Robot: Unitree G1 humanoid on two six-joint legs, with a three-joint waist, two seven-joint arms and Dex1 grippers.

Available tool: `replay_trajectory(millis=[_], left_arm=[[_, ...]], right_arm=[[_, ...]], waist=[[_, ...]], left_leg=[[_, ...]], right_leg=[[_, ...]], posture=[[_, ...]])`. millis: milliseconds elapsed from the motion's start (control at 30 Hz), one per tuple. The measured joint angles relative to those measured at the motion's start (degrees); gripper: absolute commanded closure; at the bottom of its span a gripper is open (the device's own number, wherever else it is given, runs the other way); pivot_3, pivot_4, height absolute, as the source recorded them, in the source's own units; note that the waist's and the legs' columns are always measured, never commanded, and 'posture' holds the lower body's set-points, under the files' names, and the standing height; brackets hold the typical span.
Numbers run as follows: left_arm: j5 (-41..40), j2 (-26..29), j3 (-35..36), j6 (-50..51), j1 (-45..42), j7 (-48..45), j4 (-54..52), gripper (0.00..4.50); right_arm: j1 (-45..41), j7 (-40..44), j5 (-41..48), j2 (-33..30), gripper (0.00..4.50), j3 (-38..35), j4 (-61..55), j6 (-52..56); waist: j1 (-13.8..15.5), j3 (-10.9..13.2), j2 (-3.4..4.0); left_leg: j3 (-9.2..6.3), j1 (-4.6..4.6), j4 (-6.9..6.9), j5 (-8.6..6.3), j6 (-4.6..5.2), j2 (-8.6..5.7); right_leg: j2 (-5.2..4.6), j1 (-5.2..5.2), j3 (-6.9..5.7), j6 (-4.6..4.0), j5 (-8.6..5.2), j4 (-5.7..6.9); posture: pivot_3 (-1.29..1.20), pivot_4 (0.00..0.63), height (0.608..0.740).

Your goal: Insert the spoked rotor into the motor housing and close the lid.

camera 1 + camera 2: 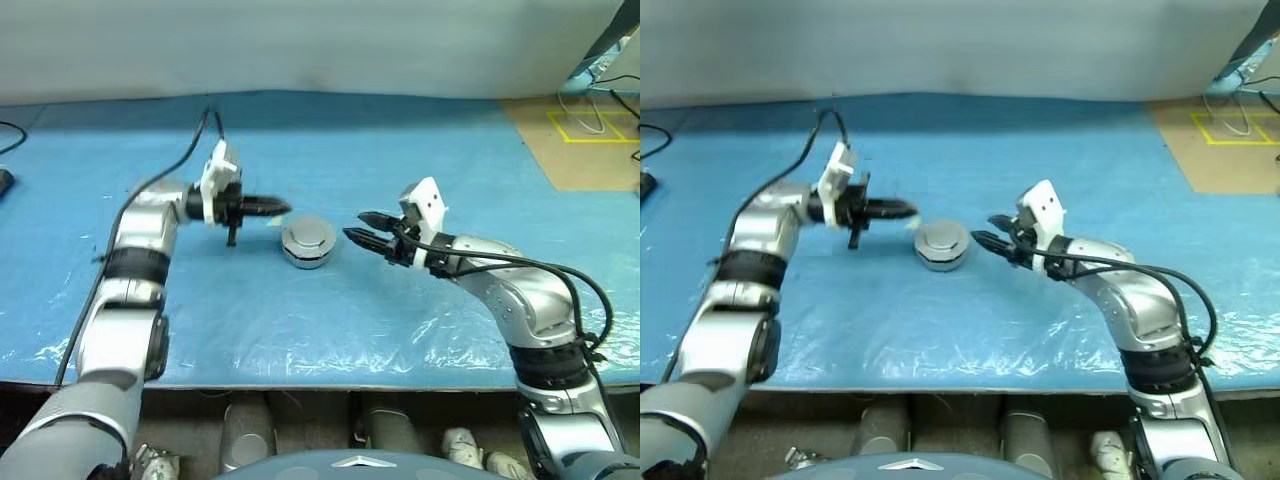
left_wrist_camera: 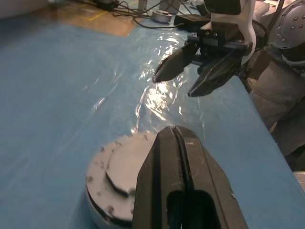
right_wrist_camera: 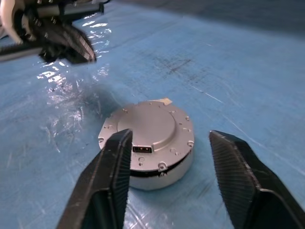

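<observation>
Right wrist view shows the lid seated on the motor housing; right gripper fingers apart, left gripper pressed together, empty.

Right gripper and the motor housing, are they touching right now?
Apart. The right wrist view shows the right gripper open, bare blue table cover between its fingers and the lidded motor housing.

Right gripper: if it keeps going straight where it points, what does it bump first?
Probably the closed motor housing: the right gripper points at it, open fingers either side. Depth is uncertain.
</observation>
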Motion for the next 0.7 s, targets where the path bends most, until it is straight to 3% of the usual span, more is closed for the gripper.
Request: replay_trajectory(millis=[100, 133, 333, 700], left_arm=[[-2.7, 1.4, 0.9, 5.1, 7.7, 5.0, -10.9, 4.50], [-3.6, 1.6, 1.2, 6.3, 9.3, 6.5, -13.7, 4.50], [-4.1, 3.4, 0.7, 5.5, 20.0, 12.3, -23.7, 4.50], [-6.1, 3.6, 0.7, 4.0, 25.6, 19.9, -27.4, 4.50]], right_arm=[[-3.5, 2.9, -4.3, 1.6, 0.14, 5.9, 6.4, -5.0], [-4.6, 3.9, -5.3, 2.4, 0.05, 7.3, 8.5, -6.3], [-10.8, 8.5, -10.6, 5.5, 0.05, 11.8, 19.7, -13.4], [-12.7, 11.0, -17.1, 7.9, 0.05, 13.1, 28.0, -20.1]], waist=[[0.2, 0.0, 0.01], [0.3, 0.0, 0.01], [0.0, 0.0, 0.01], [-0.6, 0.0, 0.01]], left_leg=[[0.00, -0.03, 0.08, 0.00, 0.00, 0.06], [0.01, -0.04, 0.13, 0.00, 0.00, 0.05], [0.03, -0.01, 0.23, -0.01, 0.00, 0.10], [0.03, 0.01, 0.28, 0.00, 0.00, 0.10]], right_leg=[[0.00, -0.02, -0.04, -0.23, -0.14, 0.09], [-0.02, -0.02, -0.05, -0.25, -0.15, 0.12], [0.01, -0.02, -0.02, -0.26, -0.16, 0.19], [0.03, -0.02, 0.00, -0.26, -0.15, 0.26]], posture=[[0.00, 0.150, 0.740], [0.00, 0.150, 0.740], [0.00, 0.150, 0.740], [0.00, 0.150, 0.740]])
